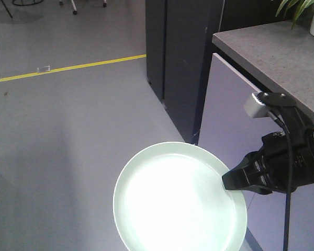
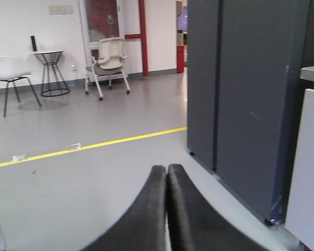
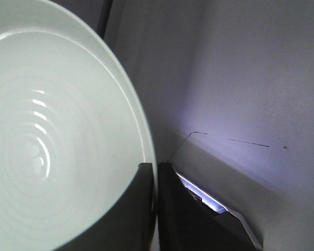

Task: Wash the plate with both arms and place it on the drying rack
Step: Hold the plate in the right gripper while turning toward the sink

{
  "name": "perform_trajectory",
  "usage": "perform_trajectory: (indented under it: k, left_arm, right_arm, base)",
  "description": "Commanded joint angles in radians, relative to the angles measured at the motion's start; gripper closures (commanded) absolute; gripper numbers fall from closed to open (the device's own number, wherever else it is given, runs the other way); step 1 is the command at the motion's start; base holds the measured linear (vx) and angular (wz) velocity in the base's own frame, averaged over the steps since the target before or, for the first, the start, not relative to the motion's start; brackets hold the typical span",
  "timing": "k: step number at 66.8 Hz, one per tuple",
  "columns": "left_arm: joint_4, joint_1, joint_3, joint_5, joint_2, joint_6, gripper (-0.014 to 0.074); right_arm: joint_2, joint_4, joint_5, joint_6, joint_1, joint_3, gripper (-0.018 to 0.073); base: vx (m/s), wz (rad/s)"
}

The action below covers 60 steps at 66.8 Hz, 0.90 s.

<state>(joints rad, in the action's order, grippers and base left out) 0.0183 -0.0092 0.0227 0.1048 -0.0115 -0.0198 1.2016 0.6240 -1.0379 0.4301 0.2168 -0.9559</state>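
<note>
The pale mint-green plate hangs in the air above the grey floor, its face turned up toward the front camera. My right gripper is shut on the plate's right rim. In the right wrist view the plate fills the left side, and the right gripper has one finger on the plate's face and the other behind the rim. My left gripper shows only in its own wrist view, shut with nothing between its fingers, pointing out over the floor. The drying rack is out of view.
A grey speckled countertop on a pale cabinet stands to the right. A tall dark cabinet rises behind the plate. A yellow floor line crosses the floor. A wheeled chair and a small round table stand far back.
</note>
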Motion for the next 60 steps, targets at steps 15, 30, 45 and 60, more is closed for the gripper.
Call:
perform_trajectory:
  k: [15, 30, 45, 60]
  left_arm:
    - [-0.01, -0.008, -0.027, -0.077, -0.013, -0.008, 0.0603]
    - [-0.01, -0.008, -0.027, -0.077, -0.013, -0.008, 0.0603]
    - [-0.01, -0.008, -0.027, -0.077, -0.013, -0.008, 0.0603]
    - [-0.01, -0.008, -0.027, -0.077, -0.013, -0.008, 0.0603]
  right_arm:
    - [-0.023, 0.043, 0.022, 0.008, 0.0, -0.026, 0.0564]
    - [-0.023, 0.043, 0.022, 0.008, 0.0, -0.026, 0.0564]
    - [-0.023, 0.043, 0.022, 0.008, 0.0, -0.026, 0.0564]
    - [-0.023, 0.043, 0.022, 0.008, 0.0, -0.026, 0.0564]
  base:
    - [0.08, -0.31]
    - [0.09, -0.31]
    - [0.1, -0.29]
    - [0.12, -0.27]
